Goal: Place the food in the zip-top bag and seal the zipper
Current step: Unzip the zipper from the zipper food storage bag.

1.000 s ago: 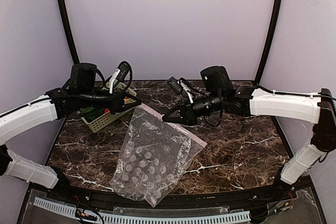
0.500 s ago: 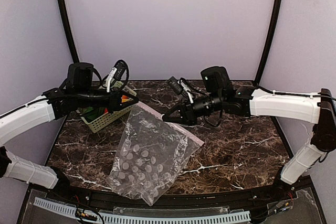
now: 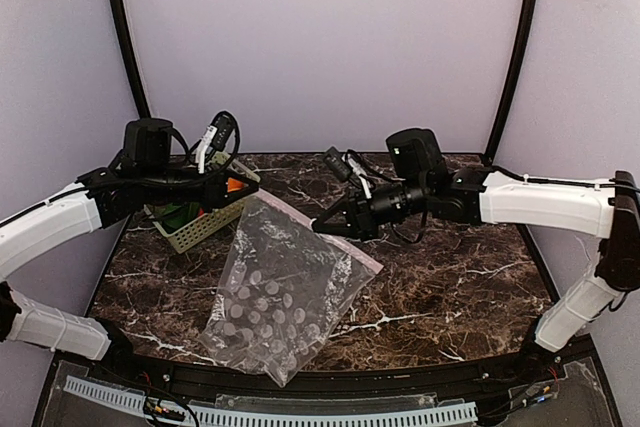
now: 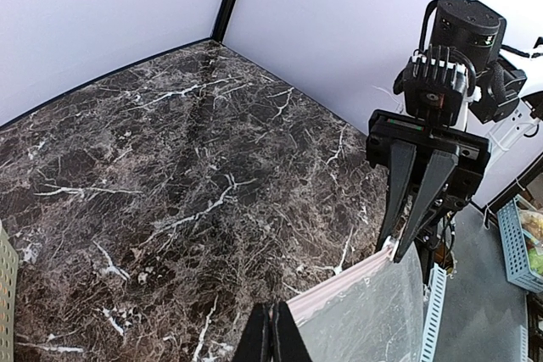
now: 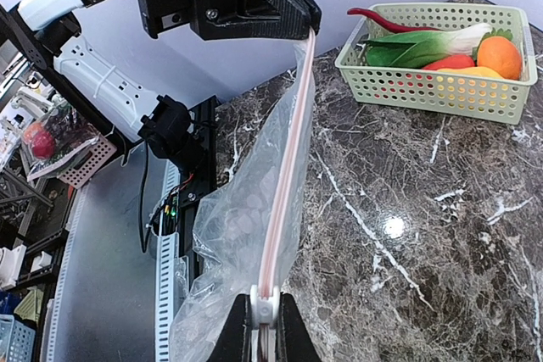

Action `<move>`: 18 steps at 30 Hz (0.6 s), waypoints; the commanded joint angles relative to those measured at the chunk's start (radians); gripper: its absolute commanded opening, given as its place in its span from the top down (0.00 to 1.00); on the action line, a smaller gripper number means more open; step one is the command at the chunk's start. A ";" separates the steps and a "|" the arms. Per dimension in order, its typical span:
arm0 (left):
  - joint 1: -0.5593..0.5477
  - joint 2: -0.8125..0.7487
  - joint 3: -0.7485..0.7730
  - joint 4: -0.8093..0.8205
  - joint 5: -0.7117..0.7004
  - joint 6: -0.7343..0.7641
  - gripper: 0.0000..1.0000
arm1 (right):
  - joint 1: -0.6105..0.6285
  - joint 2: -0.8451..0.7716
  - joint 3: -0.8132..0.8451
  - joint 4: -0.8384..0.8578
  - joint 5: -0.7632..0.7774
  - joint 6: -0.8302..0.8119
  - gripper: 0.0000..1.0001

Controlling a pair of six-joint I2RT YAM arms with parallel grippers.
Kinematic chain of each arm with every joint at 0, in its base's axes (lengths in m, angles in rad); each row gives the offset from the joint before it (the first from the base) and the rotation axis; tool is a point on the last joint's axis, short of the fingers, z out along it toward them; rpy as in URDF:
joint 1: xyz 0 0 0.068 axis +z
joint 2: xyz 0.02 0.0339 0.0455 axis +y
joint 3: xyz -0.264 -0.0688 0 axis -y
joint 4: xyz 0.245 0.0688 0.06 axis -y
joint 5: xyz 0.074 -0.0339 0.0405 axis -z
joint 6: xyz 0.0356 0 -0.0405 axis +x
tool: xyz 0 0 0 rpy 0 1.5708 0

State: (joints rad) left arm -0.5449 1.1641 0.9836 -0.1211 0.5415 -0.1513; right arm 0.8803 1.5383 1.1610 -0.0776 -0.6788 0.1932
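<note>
Zipper pinched at two points: left gripper (image 3: 243, 188) clamps one end of the zipper (image 5: 284, 167) and right gripper the slider partway along, with the strip taut between them just right of the basket (image 5: 441, 95). The zip-top bag (image 3: 280, 287) hangs from it, bottom on the table (image 3: 450, 277), on the basket's near side. The food (image 5: 450, 50) all sits in the basket. We judge nothing loaded or sealed yet; opening the mouth comes first.

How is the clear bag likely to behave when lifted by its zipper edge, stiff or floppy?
Probably floppy: the zip-top bag sags below the zipper pinched by left gripper and right gripper. Likely light: thin clear film.
</note>
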 commanded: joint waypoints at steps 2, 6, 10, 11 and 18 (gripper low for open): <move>0.068 -0.044 0.000 0.034 -0.146 -0.007 0.99 | -0.004 -0.038 -0.053 -0.137 -0.047 0.006 1.00; 0.073 -0.046 0.000 0.035 -0.151 -0.009 0.99 | -0.005 -0.042 -0.061 -0.137 -0.045 0.009 1.00; 0.081 -0.050 -0.002 0.036 -0.155 -0.011 0.99 | -0.006 -0.048 -0.067 -0.137 -0.041 0.010 1.00; 0.082 -0.051 -0.003 0.036 -0.156 -0.011 0.99 | -0.006 -0.050 -0.069 -0.138 -0.041 0.011 1.00; 0.093 -0.057 -0.005 0.039 -0.161 -0.015 0.99 | -0.006 -0.059 -0.086 -0.137 -0.035 0.017 1.00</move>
State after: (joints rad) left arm -0.5190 1.1572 0.9806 -0.1223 0.5304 -0.1619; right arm 0.8757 1.5070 1.1206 -0.0708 -0.6708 0.1997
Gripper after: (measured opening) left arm 0.008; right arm 0.055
